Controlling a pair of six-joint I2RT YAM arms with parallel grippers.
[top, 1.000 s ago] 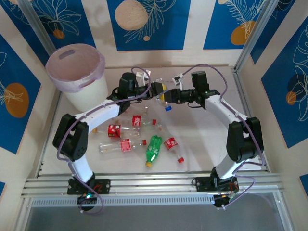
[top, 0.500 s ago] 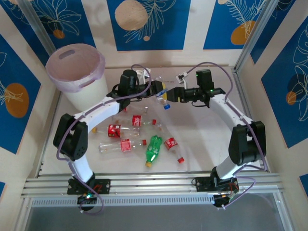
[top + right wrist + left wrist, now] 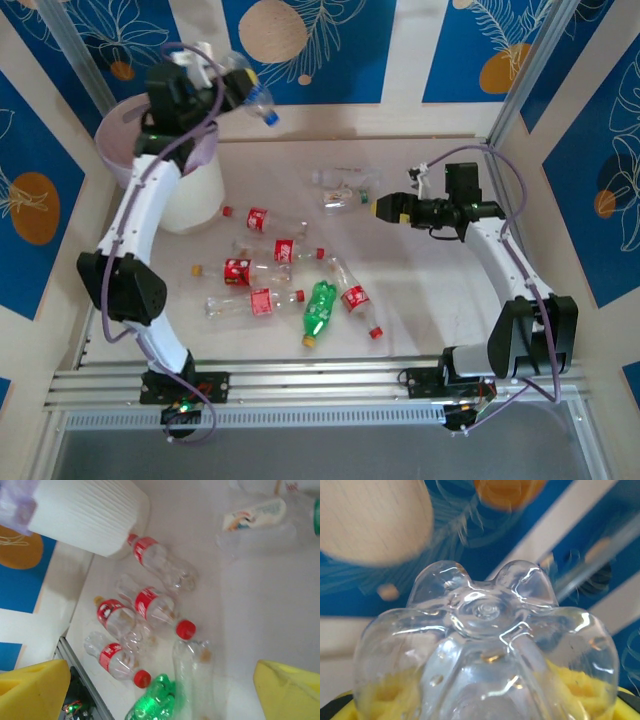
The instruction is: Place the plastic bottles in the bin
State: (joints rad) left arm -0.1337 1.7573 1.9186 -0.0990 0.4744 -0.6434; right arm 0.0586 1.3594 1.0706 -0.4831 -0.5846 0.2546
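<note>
Seen from above, the left arm (image 3: 140,215) rose from its base at the near left and stretched steeply up and away. Its wrist was raised high above the bin (image 3: 195,190), a white bucket with a pale purple bag folded over its rim, standing in the far left corner. The left end effector (image 3: 222,78) pointed right and was clamped on a clear bottle (image 3: 245,85) with a blue cap (image 3: 270,117). The bottle hung in the air, tilted cap-down, beside the right side of the bin's rim and not inside it. In the left wrist view the bottle's lobed base faced the lens, squeezed between yellow pads (image 3: 367,702) at the lower corners.

The right arm (image 3: 510,265) rose from its near-right base, folded at the elbow by the right edge, and reached toward the far middle of the surface (image 3: 430,280) with its wrist turned left. The right end effector (image 3: 385,208) hovered above the surface, its yellow fingers (image 3: 32,690) spread wide with nothing between them.

Other bottles lay on their sides. Two plain bottles (image 3: 340,180) rested just left of the right end effector. Several red-labelled bottles (image 3: 283,250) were scattered across the middle, one with its cap close against the bin's base. A green bottle (image 3: 318,310) lay nearer the arms.
</note>
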